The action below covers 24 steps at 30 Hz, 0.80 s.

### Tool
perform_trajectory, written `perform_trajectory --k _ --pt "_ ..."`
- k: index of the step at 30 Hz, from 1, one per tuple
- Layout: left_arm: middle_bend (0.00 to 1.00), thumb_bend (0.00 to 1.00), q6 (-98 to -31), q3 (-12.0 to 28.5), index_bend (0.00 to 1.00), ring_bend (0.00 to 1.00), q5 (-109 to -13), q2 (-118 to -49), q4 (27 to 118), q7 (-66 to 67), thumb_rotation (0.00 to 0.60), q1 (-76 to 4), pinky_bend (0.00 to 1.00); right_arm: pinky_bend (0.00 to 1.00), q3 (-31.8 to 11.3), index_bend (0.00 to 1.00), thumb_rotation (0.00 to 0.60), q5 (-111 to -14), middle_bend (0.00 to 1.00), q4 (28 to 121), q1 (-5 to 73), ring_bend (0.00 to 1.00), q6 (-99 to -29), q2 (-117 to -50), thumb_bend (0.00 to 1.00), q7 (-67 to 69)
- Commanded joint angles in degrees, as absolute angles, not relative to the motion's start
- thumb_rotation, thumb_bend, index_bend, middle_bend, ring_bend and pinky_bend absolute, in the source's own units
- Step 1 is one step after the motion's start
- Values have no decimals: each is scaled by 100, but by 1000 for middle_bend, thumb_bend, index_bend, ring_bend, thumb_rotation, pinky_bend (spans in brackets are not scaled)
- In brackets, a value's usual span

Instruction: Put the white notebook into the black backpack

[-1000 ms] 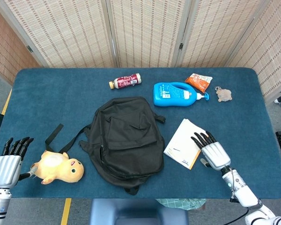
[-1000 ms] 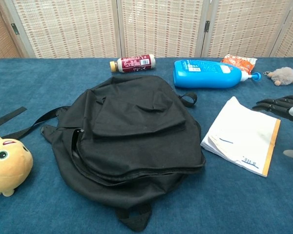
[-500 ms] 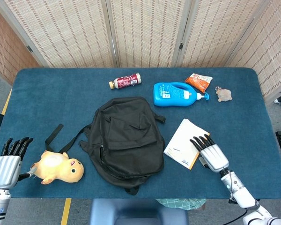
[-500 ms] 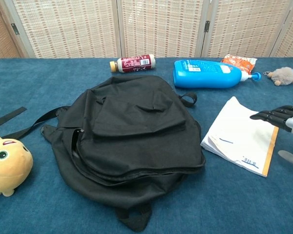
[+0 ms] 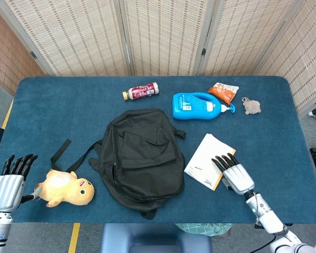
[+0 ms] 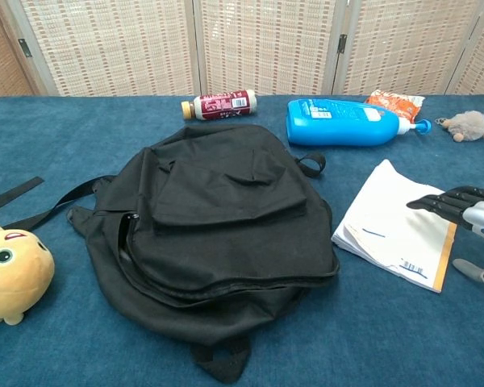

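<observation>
The right hand (image 5: 235, 174), empty with fingers spread, is reached over the near corner of the flat white paper notebook (image 5: 206, 159), lying beside the black fabric backpack (image 5: 142, 155), apparently for grasping.

1. Counter (image 5: 52, 105): deep blue cloth.
2. Backpack (image 5: 142, 155): plain black, straps black too.
3. Notebook (image 5: 205, 158): white cover, orange-tan strip along one edge.
4. Plush toy (image 5: 63, 188): yellow-orange, paler patch on top.
5. Large bottle (image 5: 196, 105): bright blue, white label.
6. Small bottle (image 5: 141, 91): dark red label, cream cap.
7. Snack packet (image 5: 223, 91): orange with white.
8. Right hand (image 5: 234, 174): silver back, black fingers (image 5: 221, 161).
9. Screen (image 5: 163, 37) behind: beige woven weave, grey frames.
</observation>
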State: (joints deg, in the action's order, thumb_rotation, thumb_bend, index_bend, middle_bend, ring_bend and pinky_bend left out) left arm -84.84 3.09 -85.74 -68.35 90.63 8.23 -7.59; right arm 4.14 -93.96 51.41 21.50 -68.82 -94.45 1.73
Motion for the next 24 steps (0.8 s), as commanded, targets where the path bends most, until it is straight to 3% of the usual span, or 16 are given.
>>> perform_trajectory --k 1,24 --pt "167 218 -8479 309 156 173 -8574 -6838 9060 820 600 -762 52 78 415 72 600 -9396 123 5112 2160 109 -6873 -9472 477 192" --pt "166 218 -8491 310 155 173 -8562 -6855 8982 749 600 -747 52 78 327 120 600 -9358 138 5079 2347 123 -6760 -9583 477 166"
